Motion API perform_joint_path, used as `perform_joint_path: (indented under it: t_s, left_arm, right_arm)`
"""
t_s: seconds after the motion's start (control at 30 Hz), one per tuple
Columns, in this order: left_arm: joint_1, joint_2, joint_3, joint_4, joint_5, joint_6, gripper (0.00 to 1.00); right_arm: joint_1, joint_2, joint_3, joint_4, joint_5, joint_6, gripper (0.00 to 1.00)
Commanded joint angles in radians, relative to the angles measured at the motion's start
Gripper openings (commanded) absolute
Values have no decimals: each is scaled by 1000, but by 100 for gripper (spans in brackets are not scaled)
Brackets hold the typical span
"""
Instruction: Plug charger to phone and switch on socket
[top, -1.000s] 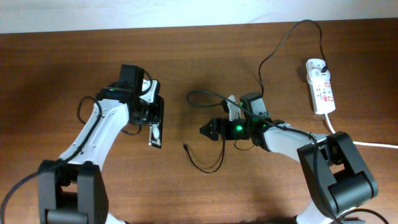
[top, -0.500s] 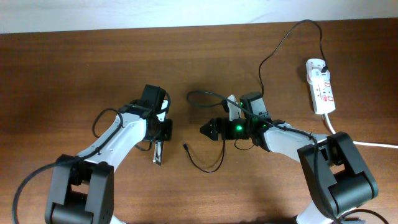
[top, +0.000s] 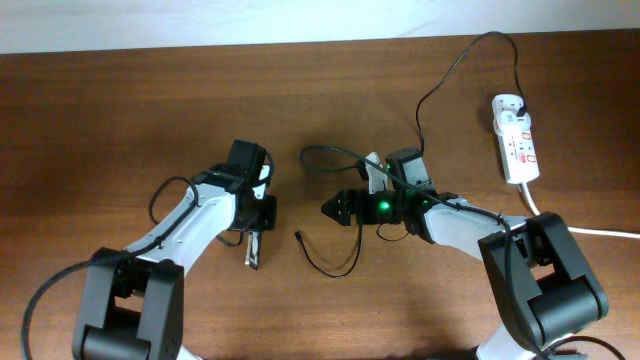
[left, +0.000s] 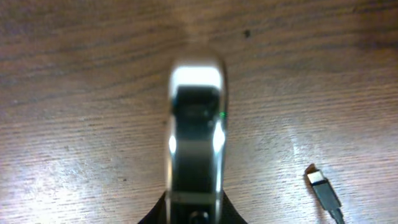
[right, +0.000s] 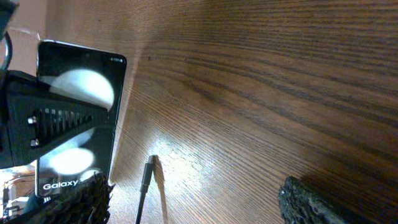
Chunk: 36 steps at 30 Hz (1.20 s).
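My left gripper (top: 256, 222) is shut on the black phone (top: 253, 247) and holds it on its edge on the table. The left wrist view shows the phone edge-on (left: 196, 137). The right wrist view shows its glossy screen (right: 84, 93) with two white spots. The charger's small black plug (top: 300, 237) lies on the wood just right of the phone, and shows in the left wrist view (left: 323, 186) and the right wrist view (right: 148, 171). Its thin black cable (top: 440, 85) runs back to the white socket (top: 515, 138). My right gripper (top: 335, 208) is open and empty, its fingers (right: 193, 199) either side of the plug's cable.
The socket's thick white cord (top: 590, 231) runs off the right edge. The black cable loops (top: 345, 262) behind the right gripper and passes over the right arm (top: 450, 215). The pale wall edge (top: 300, 20) bounds the table at the back.
My left gripper moved down and toward the front with the phone, bringing it close to the charger plug, then nearly stopped. The right arm has not moved.
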Motion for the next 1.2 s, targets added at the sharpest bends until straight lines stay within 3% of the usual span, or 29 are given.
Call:
perform_joint_path:
  t_s: [0.0,0.43,0.63,0.87,1.1,1.17]
  left_arm:
    - [0,-21,-10,3,-11,-9,10]
    - [0,-21,-21,3,-11,-9,19]
    - [0,-21,-21,2,-11,-9,28]
    - [0,-21,-35,9,-11,-9,45]
    - [0,-21,-53,29,-11,-9,39]
    - [0,-21,-53,29,-11,-9,33]
  right_arm:
    - [6,-17,1,0,12,-14,90]
    - [6,-17,1,0,12,-14,90]
    - [6,-17,1,0,12,-14,90]
    - [6,-17,1,-1,12,-14,90]
    - [6,-17,1,-1,12,-14,90]
    - [6,-17,1,-1,12,-14,90]
